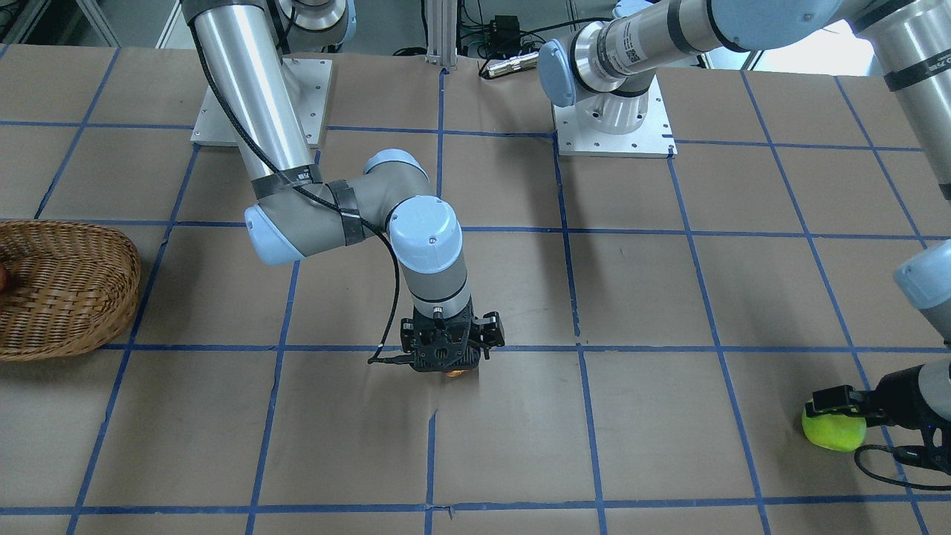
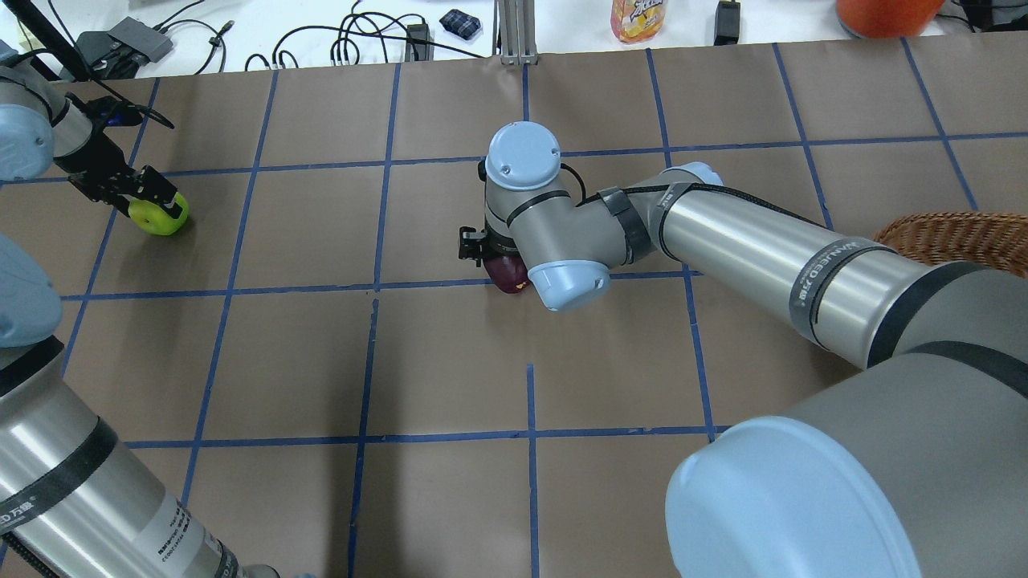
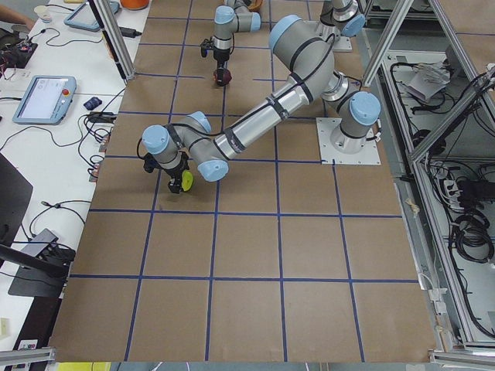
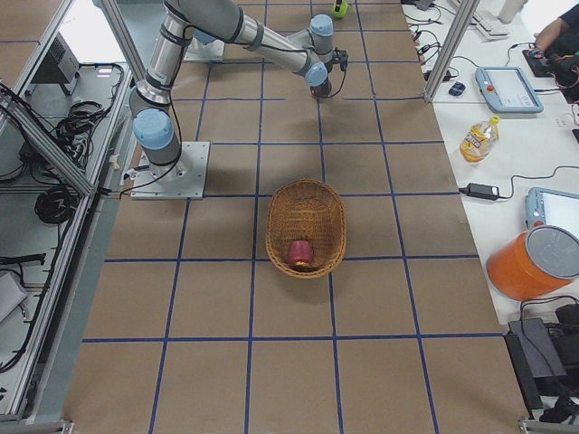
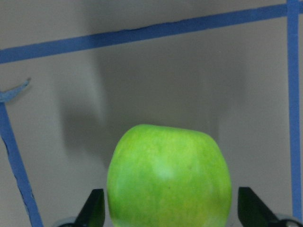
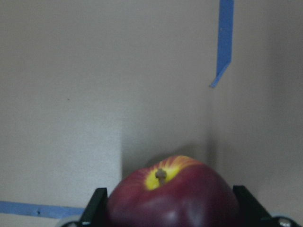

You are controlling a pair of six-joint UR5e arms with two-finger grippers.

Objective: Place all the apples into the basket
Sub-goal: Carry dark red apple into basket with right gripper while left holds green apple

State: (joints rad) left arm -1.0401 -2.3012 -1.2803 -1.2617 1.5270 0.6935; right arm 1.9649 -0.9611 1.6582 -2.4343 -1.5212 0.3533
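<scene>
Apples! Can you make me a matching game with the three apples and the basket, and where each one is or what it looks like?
Things:
1. green apple
2. maroon apple
3. red apple
4. basket

Places or looks:
A. lies in the basket
B. between the fingers of the left gripper
C. woven, light brown
D. between the fingers of the right gripper

Pairs: 1-B, 2-D, 3-A, 4-C.
</scene>
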